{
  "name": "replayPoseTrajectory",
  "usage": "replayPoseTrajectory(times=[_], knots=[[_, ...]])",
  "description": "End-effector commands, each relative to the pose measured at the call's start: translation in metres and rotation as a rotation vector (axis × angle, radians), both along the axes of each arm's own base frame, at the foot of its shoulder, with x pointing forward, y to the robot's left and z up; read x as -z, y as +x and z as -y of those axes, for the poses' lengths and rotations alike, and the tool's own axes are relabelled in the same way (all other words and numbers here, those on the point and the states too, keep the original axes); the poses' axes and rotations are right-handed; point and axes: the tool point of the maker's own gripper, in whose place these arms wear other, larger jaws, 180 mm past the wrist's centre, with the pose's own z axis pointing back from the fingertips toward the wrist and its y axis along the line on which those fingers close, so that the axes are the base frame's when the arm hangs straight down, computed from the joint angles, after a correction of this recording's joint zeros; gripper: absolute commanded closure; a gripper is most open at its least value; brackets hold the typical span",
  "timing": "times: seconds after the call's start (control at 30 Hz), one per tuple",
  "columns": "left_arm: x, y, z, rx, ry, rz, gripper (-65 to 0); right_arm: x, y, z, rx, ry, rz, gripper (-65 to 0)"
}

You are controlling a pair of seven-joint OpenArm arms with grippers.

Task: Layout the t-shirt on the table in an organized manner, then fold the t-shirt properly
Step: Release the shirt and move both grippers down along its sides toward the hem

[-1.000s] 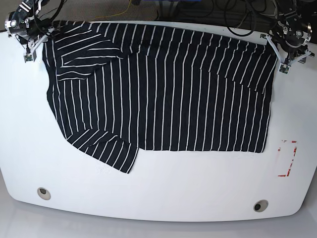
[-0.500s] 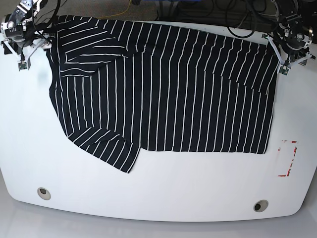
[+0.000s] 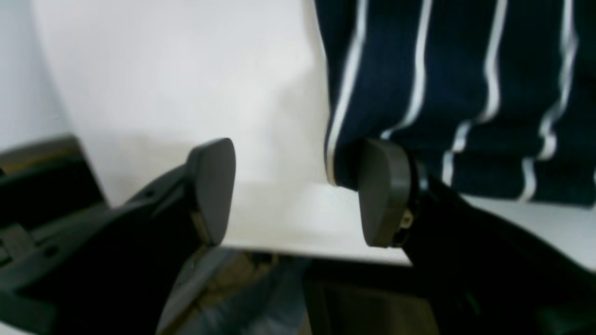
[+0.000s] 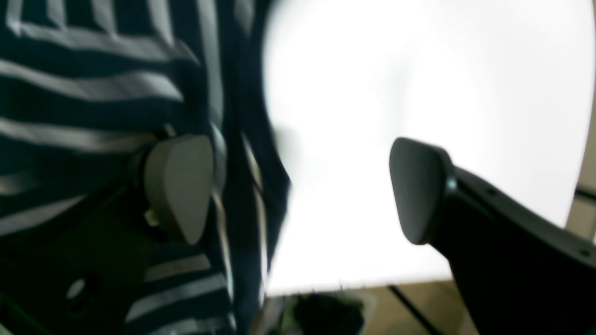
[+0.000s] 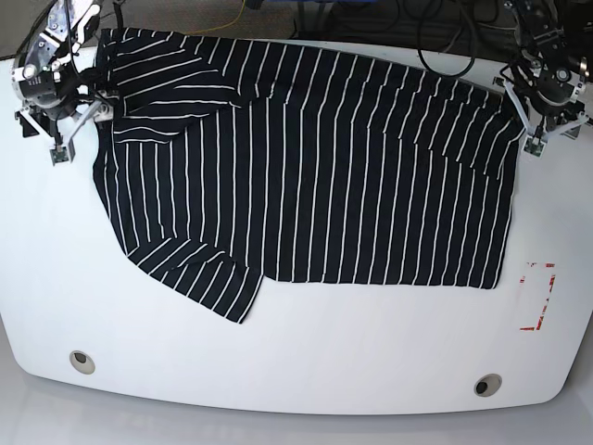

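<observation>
Laying-out step, judged near its end; striped t-shirt (image 5: pixel 306 176) spread nearly flat across the far half of the table (image 5: pixel 306 362), one sleeve doubled over near the far collar-side corner, another splayed toward the near edge; right gripper (image 4: pixel 298 190) wide open beside that far corner, holding nothing; left gripper (image 3: pixel 298 190) parted at the opposite far corner, one pad touching the hem, nothing clamped; next, probably smoothing the doubled sleeve before folding.
</observation>
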Motion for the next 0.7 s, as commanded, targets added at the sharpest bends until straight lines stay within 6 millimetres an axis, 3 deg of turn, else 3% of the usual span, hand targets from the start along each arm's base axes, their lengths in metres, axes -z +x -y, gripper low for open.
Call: replayPoseTrajectory(times=[0.0,0.23,0.33,0.67], knots=[[-0.017,0.014,-0.007,0.008,0.038,0.049,-38.9,-0.017,0.018,0.003,-0.014,-0.026,0.060,-56.9],[-0.034,0.036,-0.017,-0.002,0.127,0.078,-38.9,-0.032,0.051,-0.005,-0.045,-0.025,0.131,-56.9],[-0.035,0.043,-0.012,0.033,0.188,0.049,-38.9,-0.037,0.058,-0.003,-0.038,-0.031,0.133,-56.9],[-0.027,0.040,0.000,0.059,0.209,0.012,-38.9,-0.043,0.068,-0.005,-0.034,-0.025,0.150,-56.9]])
